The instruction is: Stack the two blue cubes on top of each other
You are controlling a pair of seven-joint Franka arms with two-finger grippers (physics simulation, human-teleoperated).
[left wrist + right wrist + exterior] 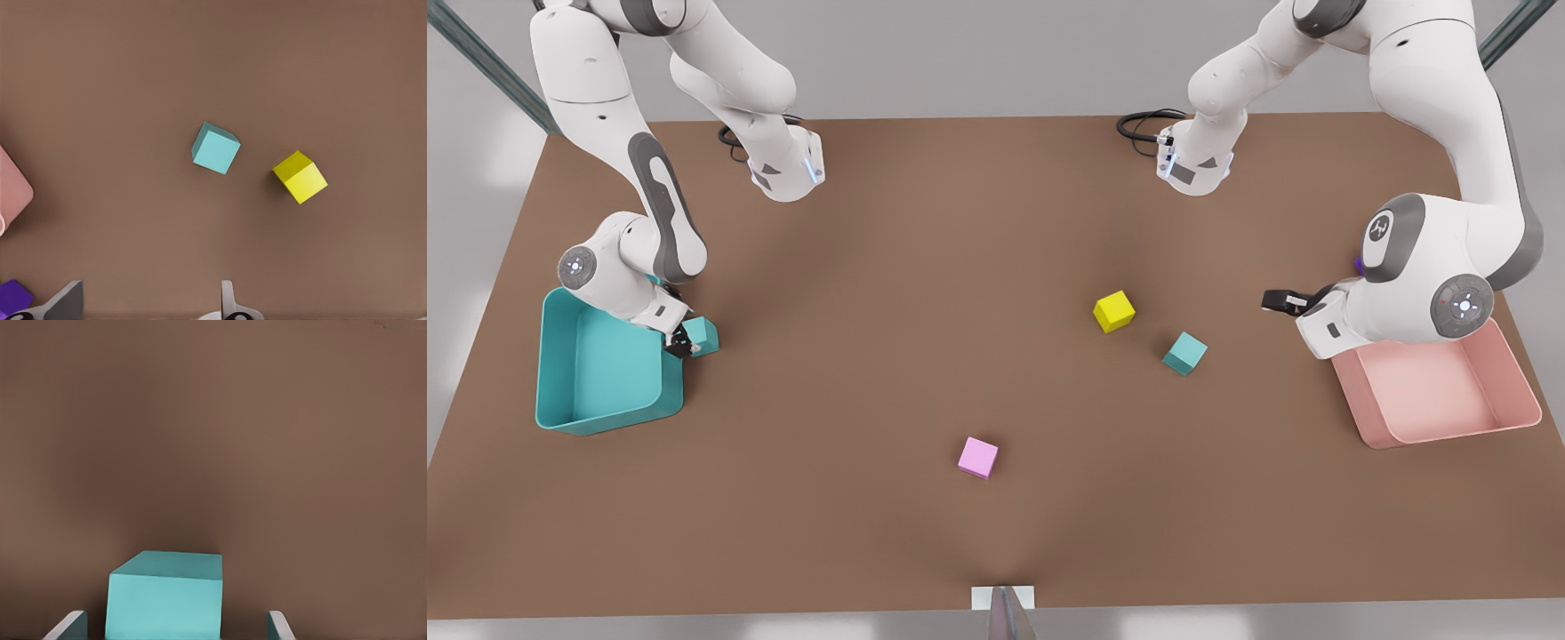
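- The teal bin at the front view's left held nothing that I could see, though the arm covered one corner.
- Just beside its wall, the right gripper was low over one blue cube, jaws wide and straddling it with a gap on each side, not yet clamped.
- I judged the step to be the grasp: keep the cube centred between the jaws, close squarely on its flat faces, then lift straight up clear of the bin wall.
- The pink cube and yellow cube lay loose on the counter.
- The other blue cube sat near the yellow one, apart from it.
- The left gripper waited beyond it, jaws wide and empty.
- The pink bin looked empty where visible.
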